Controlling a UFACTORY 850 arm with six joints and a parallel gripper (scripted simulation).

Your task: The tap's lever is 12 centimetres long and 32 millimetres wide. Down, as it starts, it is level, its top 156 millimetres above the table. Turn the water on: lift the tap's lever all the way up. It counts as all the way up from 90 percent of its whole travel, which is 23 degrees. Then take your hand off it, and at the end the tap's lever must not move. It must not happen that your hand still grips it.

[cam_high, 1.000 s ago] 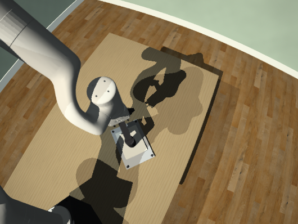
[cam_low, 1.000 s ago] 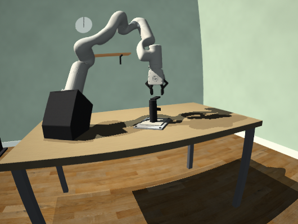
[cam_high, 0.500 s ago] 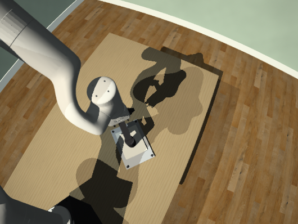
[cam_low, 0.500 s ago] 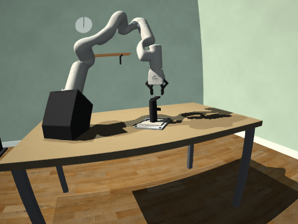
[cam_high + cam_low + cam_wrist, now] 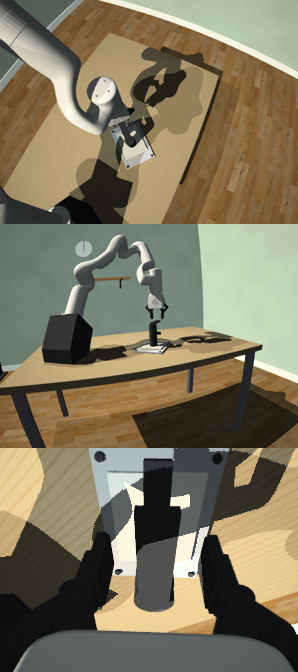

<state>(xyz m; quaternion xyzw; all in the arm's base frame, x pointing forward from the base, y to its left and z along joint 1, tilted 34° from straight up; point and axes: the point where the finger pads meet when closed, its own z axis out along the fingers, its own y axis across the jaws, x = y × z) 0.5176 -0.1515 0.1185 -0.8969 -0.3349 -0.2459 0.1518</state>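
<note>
Directly below my one gripper [image 5: 157, 315], whose two fingers stand spread with nothing between them, one black tap [image 5: 153, 336] rises from one grey base plate [image 5: 140, 349] with a screw at each of its four corners, near the middle of the table [image 5: 197, 359]. Its single lever [image 5: 156, 560] lies apart from both fingers, below the gap between them in the wrist view. Beyond the tap, one wooden shelf [image 5: 112, 278] and one round clock [image 5: 83, 249] hang on the wall.

We see a wooden table [image 5: 197, 356] on dark legs, a black box [image 5: 66, 339] on its left end, a wall shelf [image 5: 112, 278], round wall clock [image 5: 83, 248], wood-plank floor [image 5: 112, 404].
</note>
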